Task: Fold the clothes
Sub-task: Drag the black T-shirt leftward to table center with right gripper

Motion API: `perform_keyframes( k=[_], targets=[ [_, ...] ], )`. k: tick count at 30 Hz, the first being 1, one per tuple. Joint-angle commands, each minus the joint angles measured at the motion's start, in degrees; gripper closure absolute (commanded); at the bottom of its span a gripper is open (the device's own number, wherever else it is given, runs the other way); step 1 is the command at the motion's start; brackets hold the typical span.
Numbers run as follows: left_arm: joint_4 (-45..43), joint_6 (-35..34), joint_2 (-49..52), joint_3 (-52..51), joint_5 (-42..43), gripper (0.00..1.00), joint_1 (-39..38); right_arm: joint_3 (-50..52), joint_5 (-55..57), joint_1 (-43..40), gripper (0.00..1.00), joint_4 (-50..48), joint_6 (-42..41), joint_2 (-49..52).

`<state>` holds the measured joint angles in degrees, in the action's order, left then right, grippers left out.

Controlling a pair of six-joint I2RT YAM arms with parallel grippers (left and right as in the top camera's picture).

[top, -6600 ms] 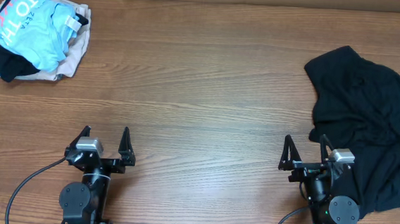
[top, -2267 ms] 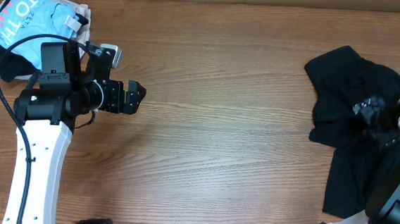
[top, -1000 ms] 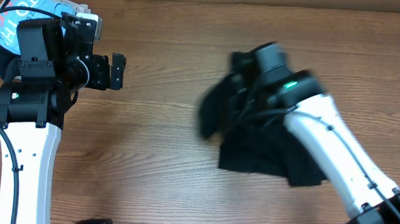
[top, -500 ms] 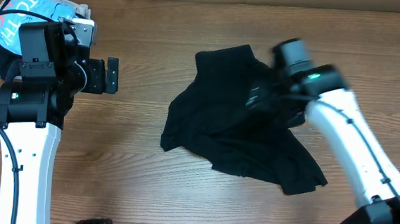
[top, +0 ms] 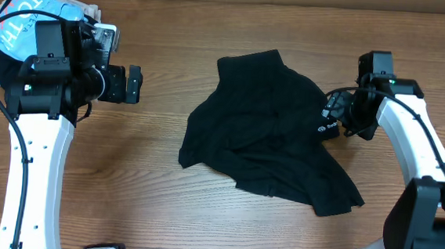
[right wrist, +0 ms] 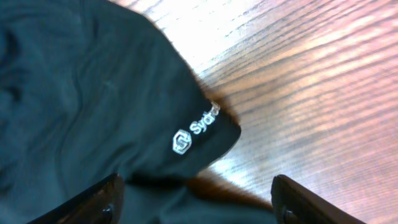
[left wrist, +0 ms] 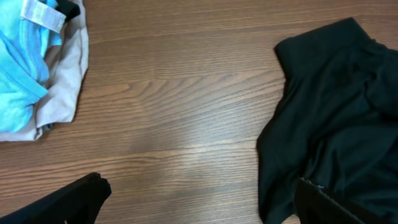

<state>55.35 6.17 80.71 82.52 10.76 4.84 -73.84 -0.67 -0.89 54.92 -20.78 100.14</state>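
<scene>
The clothes, a crumpled black shirt (top: pixel 269 132), lie spread unevenly on the middle of the wooden table. A small white logo (top: pixel 322 130) shows at the shirt's right edge. My right gripper (top: pixel 335 115) hovers open just over that edge. In the right wrist view the logo (right wrist: pixel 196 130) sits ahead of the right gripper (right wrist: pixel 199 205), with black fabric (right wrist: pixel 93 93) lying under the wide jaws and nothing pinched. My left gripper (top: pixel 133 84) is open to the shirt's left, well apart from it. The left wrist view shows the left gripper (left wrist: pixel 199 205) over bare wood and the shirt (left wrist: pixel 336 112) at the right.
A pile of other garments sits at the table's far left corner, with a light blue one (top: pixel 26 16) on top. In the left wrist view the blue garment (left wrist: pixel 18 62) lies over a beige one (left wrist: pixel 65 74). Bare wood (top: pixel 201 209) surrounds the shirt.
My right arm carried the shirt from the right edge to the table's middle, opened its jaws and let it drop, then drew back to the right. The left arm rose and shifted.
</scene>
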Motion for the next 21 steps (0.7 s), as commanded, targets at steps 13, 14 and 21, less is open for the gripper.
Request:
perform_keyframes(
  k=[13,14,21],
  targets=[
    [0.2,0.0,0.6,1.1,2.4,0.0,-0.4,11.2,-1.6,-0.7,0.36,-17.0,4.5,3.8],
    [0.2,0.0,0.6,1.1,2.5,0.0,-0.4,12.2,-1.6,-0.7,0.37,-18.2,4.5,3.8],
    [0.3,0.0,0.6,1.1,2.7,0.0,-0.4,15.0,-1.6,-0.7,0.74,-22.8,4.2,3.8]
  ],
)
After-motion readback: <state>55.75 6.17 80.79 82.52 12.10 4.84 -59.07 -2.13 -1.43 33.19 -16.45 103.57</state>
